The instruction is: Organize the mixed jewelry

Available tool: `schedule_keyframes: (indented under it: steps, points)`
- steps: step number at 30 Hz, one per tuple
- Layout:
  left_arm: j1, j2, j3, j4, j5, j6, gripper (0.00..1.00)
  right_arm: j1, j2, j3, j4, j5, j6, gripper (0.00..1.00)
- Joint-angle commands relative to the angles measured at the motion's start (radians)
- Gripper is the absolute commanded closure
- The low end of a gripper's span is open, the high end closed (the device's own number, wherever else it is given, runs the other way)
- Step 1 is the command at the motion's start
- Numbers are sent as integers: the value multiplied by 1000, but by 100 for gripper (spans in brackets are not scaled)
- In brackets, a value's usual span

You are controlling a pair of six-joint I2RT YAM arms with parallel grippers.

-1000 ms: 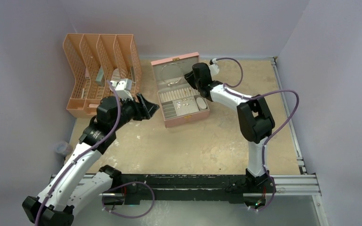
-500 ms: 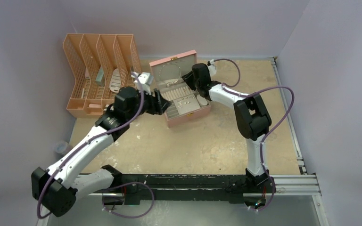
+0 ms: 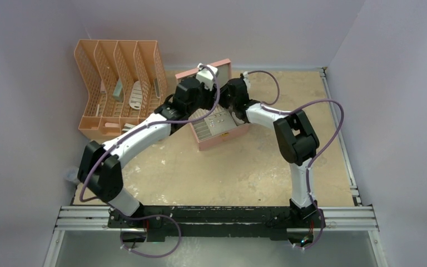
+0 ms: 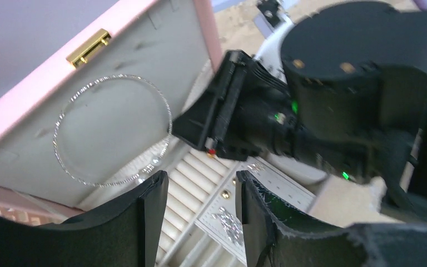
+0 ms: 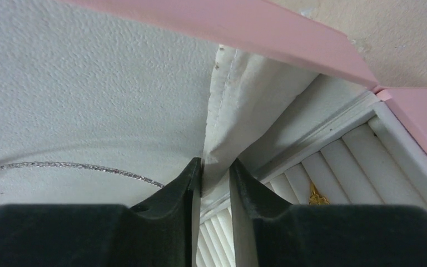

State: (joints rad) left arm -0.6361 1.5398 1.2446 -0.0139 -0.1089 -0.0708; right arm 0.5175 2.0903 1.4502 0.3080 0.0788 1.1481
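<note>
The pink jewelry box (image 3: 222, 137) stands open at the back middle of the table. A thin silver loop (image 4: 111, 131) lies on the lid's white lining; it also shows in the right wrist view (image 5: 61, 166). My left gripper (image 4: 200, 186) is open and empty, well above the ring rolls (image 4: 192, 183), with a small gold stud (image 4: 224, 194) and sparkly earrings (image 4: 228, 218) below. In the top view it (image 3: 200, 105) hangs over the box's left half. My right gripper (image 5: 216, 167) is closing on the lid's white fabric strap (image 5: 228, 111). A gold earring (image 5: 314, 196) sits in the rolls.
An orange file rack (image 3: 117, 83) with several slots stands left of the box. My right gripper's black body (image 4: 239, 122) is very near the left gripper over the box. Purple walls close the back and sides. A metal rail (image 3: 344, 214) runs along the near edge.
My left arm has swung right from beside the file rack to over the open box. The right gripper has stayed at the lid, which stands about as before.
</note>
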Motion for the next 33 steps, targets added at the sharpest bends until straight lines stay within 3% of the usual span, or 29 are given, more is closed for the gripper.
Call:
schedule_keyframes:
  steps: [1, 14, 18, 23, 33]
  points:
    - [1, 74, 120, 40, -119, 54, 53, 16, -14, -44, 53, -102, -23, 77]
    - [-1, 203, 99, 87, -156, 81, 59, 16, -13, -97, 97, -152, -32, 100]
    - [-2, 240, 112, 83, -187, 111, 59, 16, -13, -122, 132, -156, -50, 100]
    - [-1, 327, 172, 31, -329, 98, 65, 18, -12, -159, 186, -186, -75, 100]
    - [-2, 417, 243, -48, -364, 115, 67, 17, -15, -183, 212, -203, -102, 100]
